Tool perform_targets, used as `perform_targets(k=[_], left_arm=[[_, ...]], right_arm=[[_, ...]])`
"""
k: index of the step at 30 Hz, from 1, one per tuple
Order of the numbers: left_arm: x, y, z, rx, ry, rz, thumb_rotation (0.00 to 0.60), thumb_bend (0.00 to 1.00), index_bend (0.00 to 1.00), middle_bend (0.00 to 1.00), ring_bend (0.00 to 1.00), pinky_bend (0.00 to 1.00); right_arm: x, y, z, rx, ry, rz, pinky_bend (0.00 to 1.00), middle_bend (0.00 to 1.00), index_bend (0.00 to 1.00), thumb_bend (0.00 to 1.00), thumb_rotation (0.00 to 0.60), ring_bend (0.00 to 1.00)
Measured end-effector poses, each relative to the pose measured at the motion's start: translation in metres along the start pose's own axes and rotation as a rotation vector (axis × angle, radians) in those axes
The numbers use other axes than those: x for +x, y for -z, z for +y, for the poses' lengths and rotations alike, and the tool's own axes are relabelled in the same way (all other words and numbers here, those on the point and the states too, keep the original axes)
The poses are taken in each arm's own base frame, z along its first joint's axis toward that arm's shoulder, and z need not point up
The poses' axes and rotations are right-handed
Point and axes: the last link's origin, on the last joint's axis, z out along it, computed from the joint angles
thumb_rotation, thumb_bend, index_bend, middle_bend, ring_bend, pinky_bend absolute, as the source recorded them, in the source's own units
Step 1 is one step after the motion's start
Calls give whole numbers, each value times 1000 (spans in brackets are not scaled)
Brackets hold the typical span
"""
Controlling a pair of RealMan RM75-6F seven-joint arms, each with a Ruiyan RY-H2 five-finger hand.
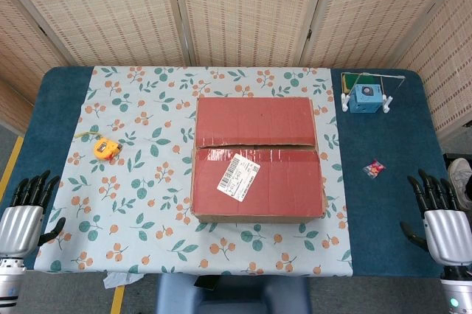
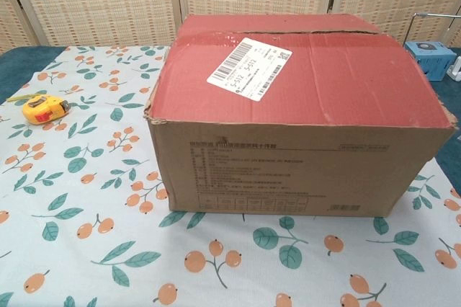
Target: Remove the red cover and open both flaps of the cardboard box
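- Table: blue-topped, with a floral cloth spread over its middle. Woven screens stand behind it.
- Cardboard box: sits squarely on the cloth, centred between the two arms. Its top is red all over; the two flaps are down and meet along a seam running left to right, which gapes slightly toward the right end. A white shipping label lies on the near flap. Whether the red is a separate cover or a layer stuck to the flaps cannot be told from either view.
- Left hand: low at the near left table edge, well apart from the box, fingers spread and slightly bent, holding nothing. Not seen in the chest view.
- Right hand: mirrors it at the near right edge, fingers spread, empty, well apart from the box.
- Blue cube device on a white stand: far right corner. Yellow tape measure: on the cloth left of the box. Small wrapped item: on the blue surface right of the box.
- Assessment: task not begun. Sound practice would be to bring both hands in from the sides, steady the box with one, and start at the gaping right end of the seam, lifting gently so the box does not slide on the cloth.
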Motion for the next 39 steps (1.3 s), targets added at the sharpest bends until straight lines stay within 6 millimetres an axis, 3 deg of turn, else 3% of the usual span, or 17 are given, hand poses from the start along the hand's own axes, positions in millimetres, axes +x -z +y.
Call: perform_targets(k=[12, 20, 28, 39], left_arm=[[2, 1, 5, -45, 26, 19, 600, 381, 0, 0, 0, 0], [1, 5, 0, -35, 42, -6, 600, 381, 0, 0, 0, 0], [7, 12, 2, -70, 80, 8, 600, 381, 0, 0, 0, 0], [8, 10, -7, -34, 126, -32, 600, 381, 17, 0, 0, 0]], right_arm=[[-4, -10, -10, 61, -28, 11, 0, 0, 0, 307, 600, 0], [13, -37, -41, 158, -12, -31, 0, 0, 0, 308, 600, 0], [58, -90, -93, 336, -51, -67, 0, 0, 0, 383, 600, 0], [68, -162, -150, 376, -8, -122, 0, 0, 0, 387, 600, 0]])
